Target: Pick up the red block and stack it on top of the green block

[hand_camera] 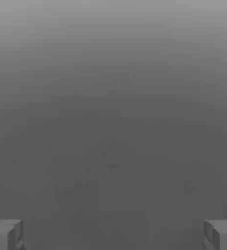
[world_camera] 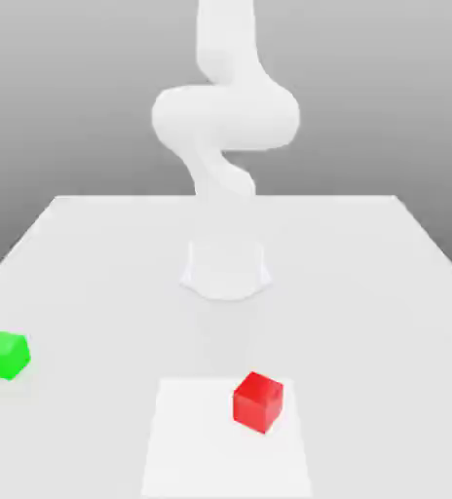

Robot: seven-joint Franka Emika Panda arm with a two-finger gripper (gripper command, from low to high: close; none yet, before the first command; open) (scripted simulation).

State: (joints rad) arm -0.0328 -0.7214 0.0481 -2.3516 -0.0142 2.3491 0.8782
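Observation:
The red block is a small bright cube resting on the table near the front, a little towards the exterior view's right. The green block, about the same size, sits apart from it at the exterior view's far left edge. My white arm curls above the back middle of the table, well away from both cubes. In the hand view my gripper is open, its two grey fingertips standing wide apart with nothing between them and only plain grey beyond.
The pale table stretches across the exterior view. A brighter white square patch lies at the front, with the red block on its far right corner. A pale rounded part of the arm stands at the table's middle.

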